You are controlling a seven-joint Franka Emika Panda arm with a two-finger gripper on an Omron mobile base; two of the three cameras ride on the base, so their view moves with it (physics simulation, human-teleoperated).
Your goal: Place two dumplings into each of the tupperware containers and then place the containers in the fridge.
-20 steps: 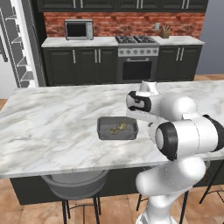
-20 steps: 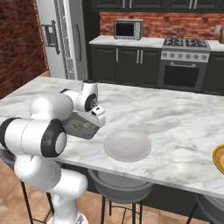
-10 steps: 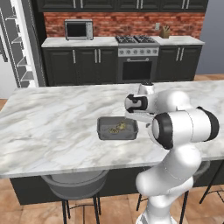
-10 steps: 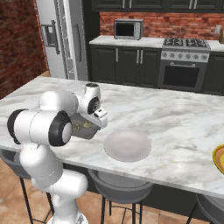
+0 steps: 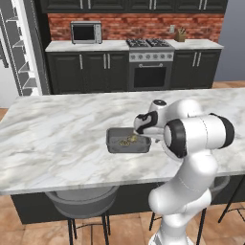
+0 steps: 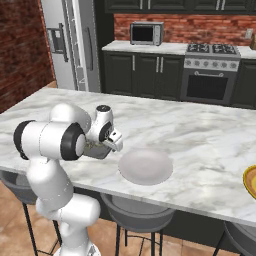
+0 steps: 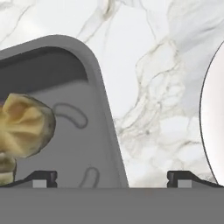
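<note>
One grey tupperware container lies on the marble island, with two tan dumplings inside it. My gripper hangs low over the container's right end, jaws open and nothing between them. In the hand view the gripper straddles the container's rounded rim; one dumpling lies inside at the left, a second dumpling peeks below it. From the right base view the arm covers most of the container beside the gripper. The fridge stands at the far left behind the island.
A round white plate sits just right of the container, its edge close to my right fingertip. A yellow-rimmed plate lies at the island's right end. Stools stand under the near edge. Stove and microwave line the back wall.
The hand has come down and toward the container's right end. The jaws have stayed open, and the container and dumplings have not moved.
</note>
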